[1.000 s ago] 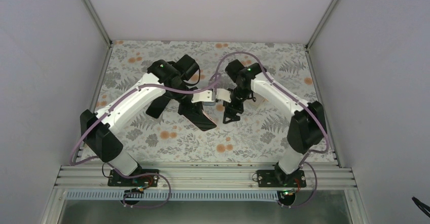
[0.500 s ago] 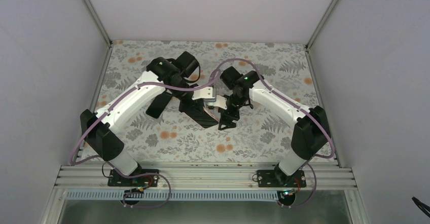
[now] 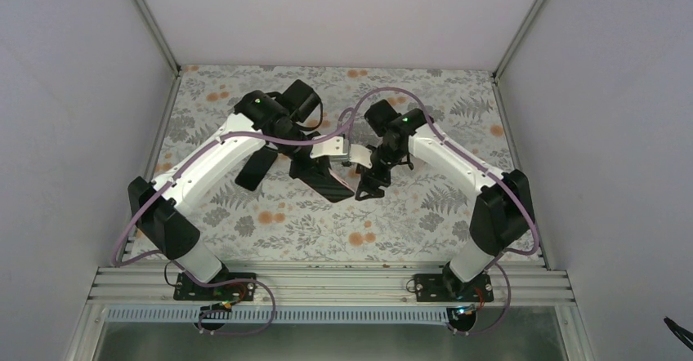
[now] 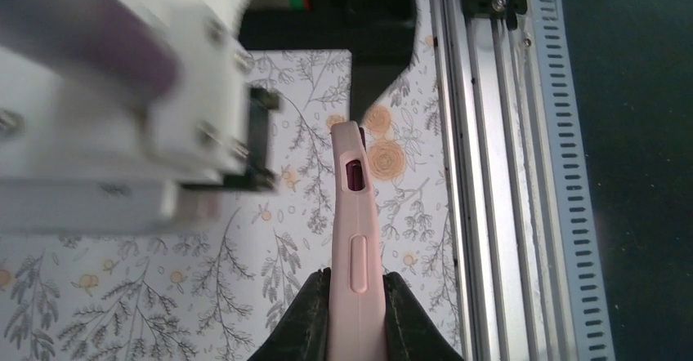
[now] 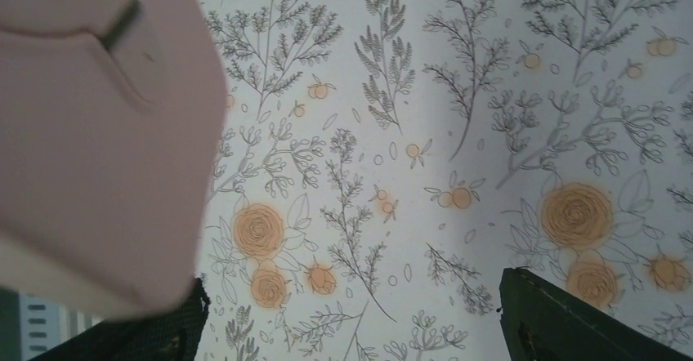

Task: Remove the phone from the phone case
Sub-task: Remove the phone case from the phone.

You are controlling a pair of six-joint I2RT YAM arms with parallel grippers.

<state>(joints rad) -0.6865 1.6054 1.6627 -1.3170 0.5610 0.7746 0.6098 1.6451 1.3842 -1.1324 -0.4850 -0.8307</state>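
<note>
The phone (image 3: 325, 185) is a dark slab lifted off the table at mid-scene, sitting in a pink phone case (image 4: 355, 214). In the left wrist view the case stands edge-on, and a dark sliver of the phone (image 4: 354, 175) shows through a side cutout. My left gripper (image 4: 356, 316) is shut on the case's edge, one finger on each face. My right gripper (image 5: 351, 320) is open wide over the floral mat with nothing between its fingers. The pink case (image 5: 98, 132) fills that view's upper left, overlapping the left finger (image 5: 155, 332). From above, the right gripper (image 3: 372, 183) hangs just beside the phone's right end.
A floral mat (image 3: 425, 206) covers the table. Grey enclosure walls stand on three sides. An aluminium rail (image 3: 327, 283) with both arm bases runs along the near edge. The right arm's white wrist bracket (image 4: 122, 132) sits close behind the right end of the case.
The right gripper swung in toward the phone's right end, then eased back slightly. The left arm shifted the phone a little up.
</note>
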